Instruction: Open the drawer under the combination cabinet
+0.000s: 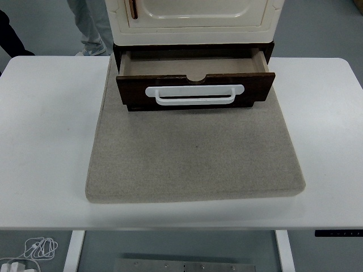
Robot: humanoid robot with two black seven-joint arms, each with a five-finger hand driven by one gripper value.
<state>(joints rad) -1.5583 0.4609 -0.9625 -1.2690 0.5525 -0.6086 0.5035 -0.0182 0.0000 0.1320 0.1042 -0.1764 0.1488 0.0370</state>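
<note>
drawer (195, 85) stands open under cabinet (195, 20); mat (193, 153) bare

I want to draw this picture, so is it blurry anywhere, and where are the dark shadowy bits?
Head view: sharp all over, no blur, with soft even light. The darkest shadow sits in the gap above the open drawer, under the cream cabinet. A thin shadow runs under the white handle. The white table is bright, and the beige mat shows no glare.

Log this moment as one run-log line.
drawer: pulled open, looks empty | handle: white, free | cabinet: door closed | mat: under cabinet | robot hands: not in view | task: appears done
</note>
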